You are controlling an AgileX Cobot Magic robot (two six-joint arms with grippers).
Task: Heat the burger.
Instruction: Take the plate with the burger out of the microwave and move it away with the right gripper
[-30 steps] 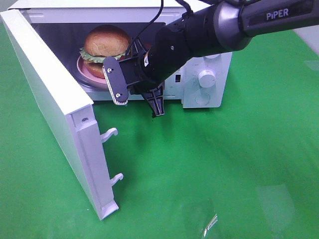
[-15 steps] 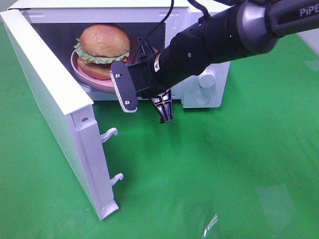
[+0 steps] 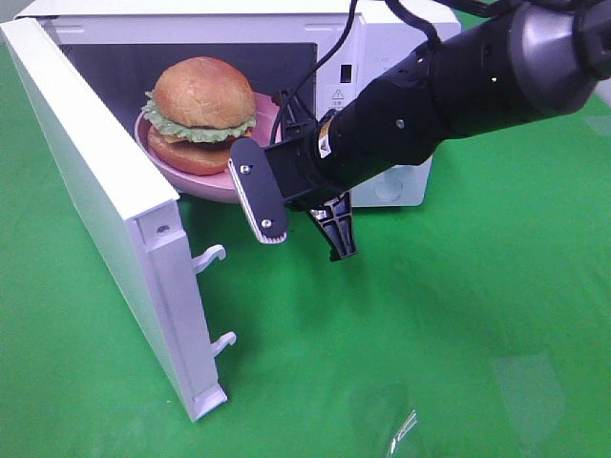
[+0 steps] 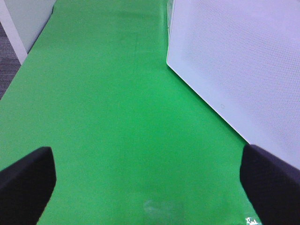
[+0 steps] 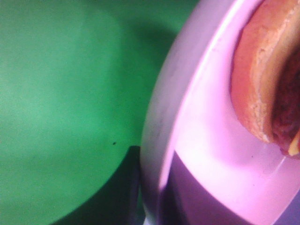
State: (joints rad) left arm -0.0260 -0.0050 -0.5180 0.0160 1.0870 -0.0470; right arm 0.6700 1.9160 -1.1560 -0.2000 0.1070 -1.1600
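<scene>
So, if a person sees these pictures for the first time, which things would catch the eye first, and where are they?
First the burger, glossy bun over green lettuce, sitting on a pink plate at the mouth of the white microwave. Next the big black right arm reaching in from the right, its right gripper at the plate's rim. Then the microwave door, swung wide open on the left over the green table cover.

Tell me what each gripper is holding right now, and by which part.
Right gripper pinches the pink plate by its near rim, burger on it. Left gripper is open, holding nothing.
</scene>
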